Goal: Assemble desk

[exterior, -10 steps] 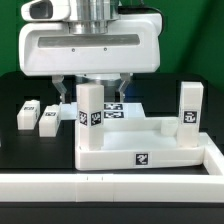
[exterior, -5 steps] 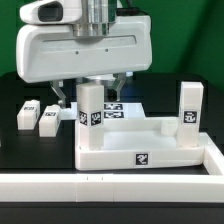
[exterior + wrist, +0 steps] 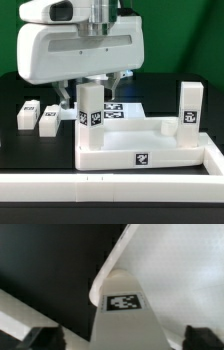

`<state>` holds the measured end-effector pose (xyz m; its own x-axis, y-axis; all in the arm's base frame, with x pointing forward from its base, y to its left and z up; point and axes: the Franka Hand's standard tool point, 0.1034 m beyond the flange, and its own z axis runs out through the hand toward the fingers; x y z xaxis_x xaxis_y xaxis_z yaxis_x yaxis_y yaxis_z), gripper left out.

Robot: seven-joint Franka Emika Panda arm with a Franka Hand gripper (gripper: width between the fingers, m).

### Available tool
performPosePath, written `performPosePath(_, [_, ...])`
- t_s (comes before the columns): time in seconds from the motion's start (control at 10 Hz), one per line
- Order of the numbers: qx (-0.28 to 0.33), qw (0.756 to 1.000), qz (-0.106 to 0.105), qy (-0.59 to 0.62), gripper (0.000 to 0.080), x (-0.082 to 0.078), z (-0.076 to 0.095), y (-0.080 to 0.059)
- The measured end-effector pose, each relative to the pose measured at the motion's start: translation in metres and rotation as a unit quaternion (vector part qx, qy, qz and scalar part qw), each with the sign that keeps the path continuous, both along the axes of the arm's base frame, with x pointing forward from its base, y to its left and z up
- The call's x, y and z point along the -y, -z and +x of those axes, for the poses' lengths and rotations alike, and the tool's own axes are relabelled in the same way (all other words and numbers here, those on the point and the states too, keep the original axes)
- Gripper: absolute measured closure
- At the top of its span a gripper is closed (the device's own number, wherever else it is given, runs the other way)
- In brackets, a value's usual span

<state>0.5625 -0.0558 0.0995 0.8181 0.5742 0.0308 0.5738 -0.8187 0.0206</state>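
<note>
Shifted a little toward the exterior view's left over the last second, as regards the pincer (image 3: pixel 91 90) and its white housing (image 3: pixel 85 50); left every part on the surface (image 3: pixel 30 145) where it lay. Hangs with jaws spread wide, gripping nothing, one finger on either side of the left leg (image 3: pixel 90 120). Shows in the wrist view that leg from above, tag toward the camera, with the dark fingertips (image 3: pixel 45 339) flanking it and a gap on both sides. Places the desk top (image 3: pixel 140 152) flat on the black surface, just behind the white border wall (image 3: pixel 110 185). Puts the left leg upright at the desk top's corner on the exterior view's left, and the right leg (image 3: pixel 190 115) upright at the corner on the exterior view's right; looks seated in the sockets, though hard to confirm at this resolution. Leaves the first loose leg (image 3: pixel 27 113) and the second loose leg (image 3: pixel 48 119) lying side by side on the surface, off to the exterior view's left of the desk top. Glimpses the marker board (image 3: pixel 115 110) behind the left leg.
</note>
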Motion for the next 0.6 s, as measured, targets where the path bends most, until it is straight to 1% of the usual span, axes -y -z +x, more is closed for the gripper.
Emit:
performPosePath(0.1, [0.000, 1.000, 0.000, 0.000, 0.0300, 0.0000, 0.0000, 0.0000])
performPosePath(0.2, [0.000, 1.000, 0.000, 0.000, 0.0507, 0.0000, -0.0001, 0.0001])
performPosePath(0.5, [0.000, 0.999, 0.001, 0.032, 0.0511, 0.0000, -0.0001, 0.0002])
performPosePath(0.6, [-0.001, 0.995, 0.008, 0.097, 0.0511, -0.0002, -0.0005, 0.0003])
